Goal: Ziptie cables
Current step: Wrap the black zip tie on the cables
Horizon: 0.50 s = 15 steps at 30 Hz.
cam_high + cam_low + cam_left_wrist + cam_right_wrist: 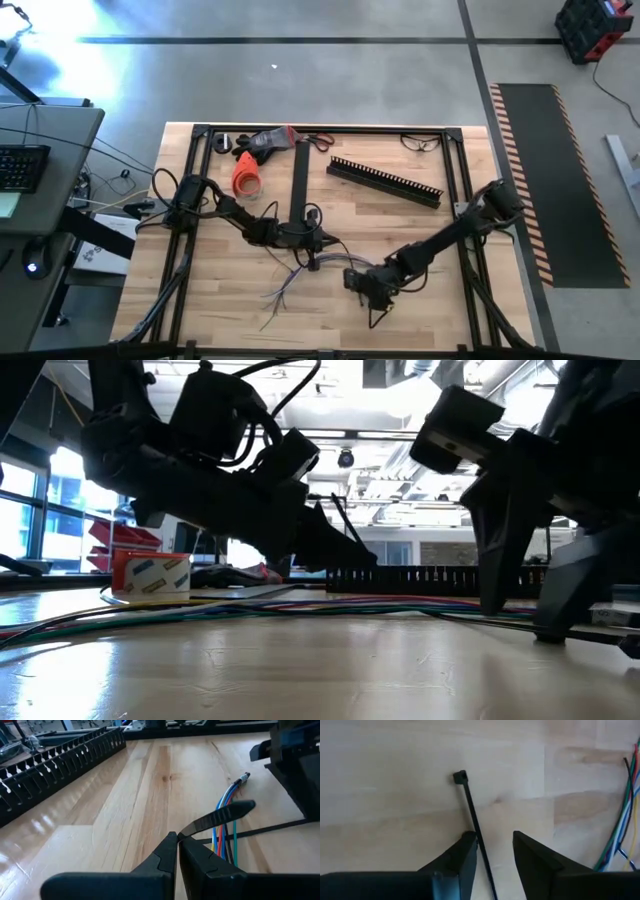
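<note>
The cables [300,268] form a loose bunch of thin wires lying flat on the wooden table [420,225], near its middle. In the left wrist view they show blue, red, yellow, green and dark strands running side by side, gathered at one end into a small plug-like tip. Towards the table's front edge the free ends splay apart. A black zip tie [472,820] lies across them, its square head away from the bunch.
</note>
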Each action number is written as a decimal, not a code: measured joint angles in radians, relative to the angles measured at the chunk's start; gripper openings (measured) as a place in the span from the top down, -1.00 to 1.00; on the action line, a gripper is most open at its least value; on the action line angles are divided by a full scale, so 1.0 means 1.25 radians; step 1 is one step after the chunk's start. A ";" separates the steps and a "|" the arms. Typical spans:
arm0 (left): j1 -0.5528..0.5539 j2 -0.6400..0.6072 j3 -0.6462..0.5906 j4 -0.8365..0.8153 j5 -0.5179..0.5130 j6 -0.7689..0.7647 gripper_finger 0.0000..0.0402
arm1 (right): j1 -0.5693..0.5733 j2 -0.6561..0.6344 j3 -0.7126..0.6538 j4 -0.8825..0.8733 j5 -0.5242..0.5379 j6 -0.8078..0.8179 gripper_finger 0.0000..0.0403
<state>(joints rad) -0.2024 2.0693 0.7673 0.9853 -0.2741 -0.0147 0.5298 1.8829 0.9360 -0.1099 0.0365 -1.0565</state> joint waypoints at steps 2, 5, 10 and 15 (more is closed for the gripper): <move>-0.001 0.000 0.000 -0.001 0.000 0.000 1.00 | -0.008 0.009 0.000 0.016 -0.029 0.006 0.54; 0.000 0.000 0.000 0.000 0.000 0.000 1.00 | -0.011 0.027 0.001 0.046 -0.045 0.024 0.72; -0.002 0.000 0.000 0.001 -0.002 0.000 1.00 | -0.010 0.058 -0.001 0.136 -0.054 0.166 0.97; -0.011 0.000 0.001 0.013 -0.019 0.000 1.00 | -0.006 0.063 -0.005 0.216 0.023 0.418 1.00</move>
<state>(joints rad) -0.2163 2.0693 0.7685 1.0016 -0.2984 -0.0144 0.5225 1.9612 0.9299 0.1603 0.0657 -0.5342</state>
